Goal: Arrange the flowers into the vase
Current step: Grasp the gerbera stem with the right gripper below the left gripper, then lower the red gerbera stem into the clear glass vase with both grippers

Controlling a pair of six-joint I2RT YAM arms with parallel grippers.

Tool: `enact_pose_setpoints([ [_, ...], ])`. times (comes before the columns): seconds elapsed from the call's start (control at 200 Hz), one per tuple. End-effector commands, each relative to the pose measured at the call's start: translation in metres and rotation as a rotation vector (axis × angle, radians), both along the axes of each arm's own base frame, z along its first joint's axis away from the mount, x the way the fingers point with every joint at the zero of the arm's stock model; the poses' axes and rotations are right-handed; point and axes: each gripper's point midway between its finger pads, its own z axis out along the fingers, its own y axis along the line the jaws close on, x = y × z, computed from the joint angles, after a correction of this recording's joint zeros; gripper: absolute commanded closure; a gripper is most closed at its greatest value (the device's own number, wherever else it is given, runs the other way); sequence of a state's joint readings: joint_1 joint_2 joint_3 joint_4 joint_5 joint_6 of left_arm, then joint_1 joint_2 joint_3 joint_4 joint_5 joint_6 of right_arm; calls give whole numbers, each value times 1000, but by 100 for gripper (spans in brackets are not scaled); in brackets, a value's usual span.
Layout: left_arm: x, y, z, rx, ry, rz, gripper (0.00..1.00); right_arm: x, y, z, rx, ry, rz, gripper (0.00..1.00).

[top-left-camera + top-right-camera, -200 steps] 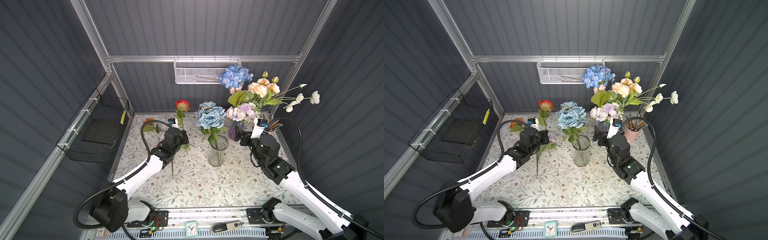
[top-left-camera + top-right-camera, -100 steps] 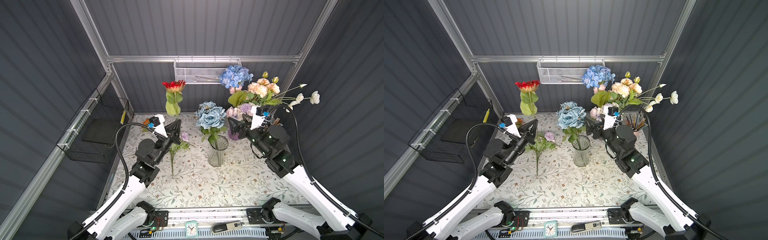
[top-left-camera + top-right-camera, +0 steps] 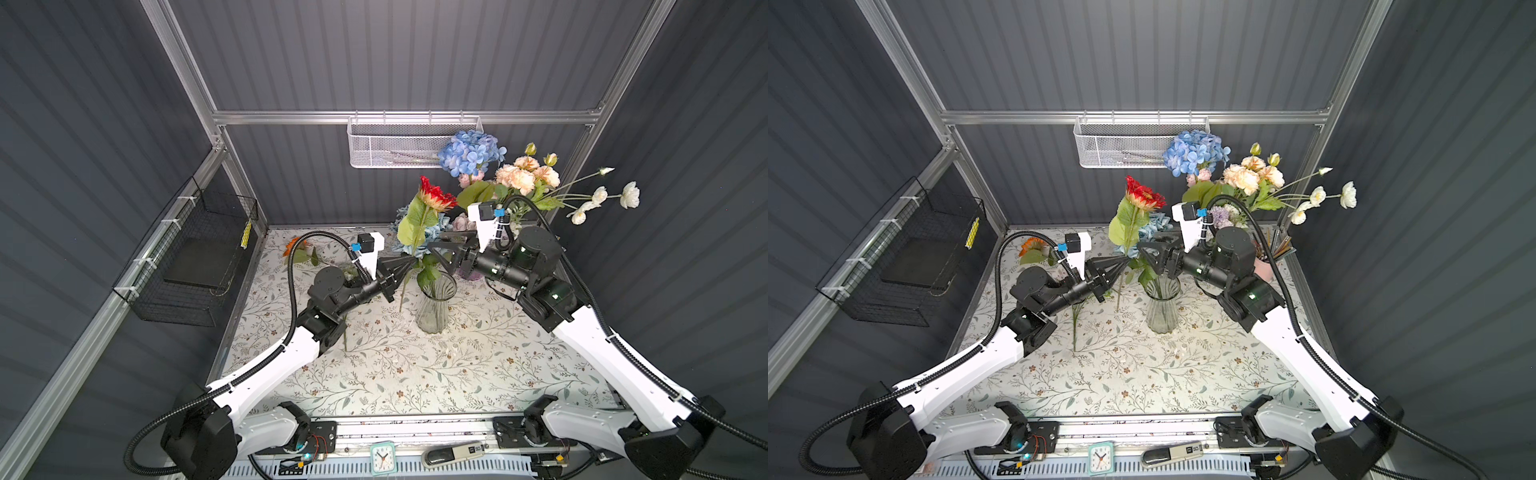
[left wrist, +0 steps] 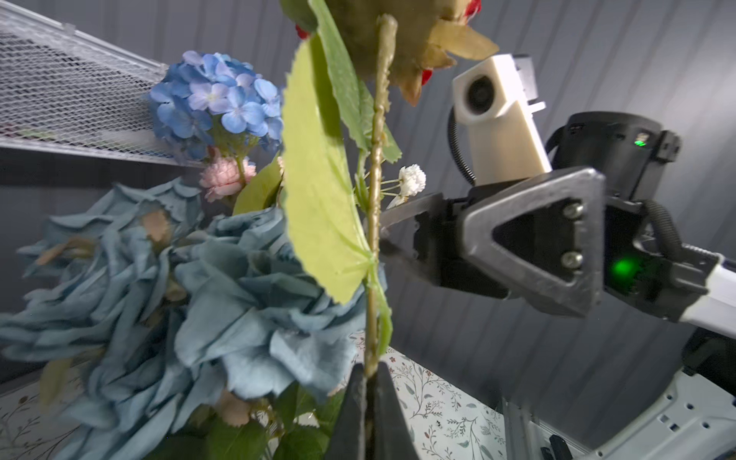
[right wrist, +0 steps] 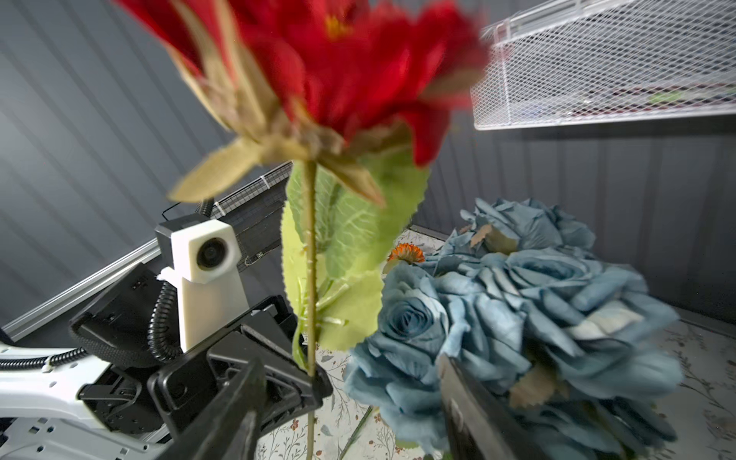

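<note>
Our left gripper [image 3: 409, 262] pinches the red flower [image 3: 434, 194] by its stem and holds it up just beside the vase [image 3: 434, 309]. Our right gripper [image 3: 435, 243] hangs above the vase, jaws apart just short of the stem. We think this is a hand-over. Next the right must squeeze the stem before the left lets go.

Vase [image 3: 433, 307] clear ribbed glass; flowers [image 3: 469, 153] matt cloth w/ plastic stems.
</note>
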State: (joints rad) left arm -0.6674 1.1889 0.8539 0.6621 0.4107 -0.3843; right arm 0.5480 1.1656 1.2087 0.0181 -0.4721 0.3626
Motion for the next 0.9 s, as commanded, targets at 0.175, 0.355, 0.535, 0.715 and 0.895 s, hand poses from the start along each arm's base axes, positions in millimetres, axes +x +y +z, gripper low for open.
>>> enact_pose_setpoints([
  [0.175,-19,-9,45,-75,-149,-84,100,-19,13,7,46,12,127,41],
  [0.355,-22,-18,46,-72,-156,-129,100,-27,13,16,69,-13,159,49],
  [0.535,-22,-27,45,-67,-157,-158,100,-33,12,18,90,-32,175,54],
  [0.715,-26,-34,49,-75,-171,-185,100,-29,14,11,83,-13,172,63],
  [0.895,-27,-37,48,-75,-178,-190,100,-27,16,6,73,0,173,86],
])
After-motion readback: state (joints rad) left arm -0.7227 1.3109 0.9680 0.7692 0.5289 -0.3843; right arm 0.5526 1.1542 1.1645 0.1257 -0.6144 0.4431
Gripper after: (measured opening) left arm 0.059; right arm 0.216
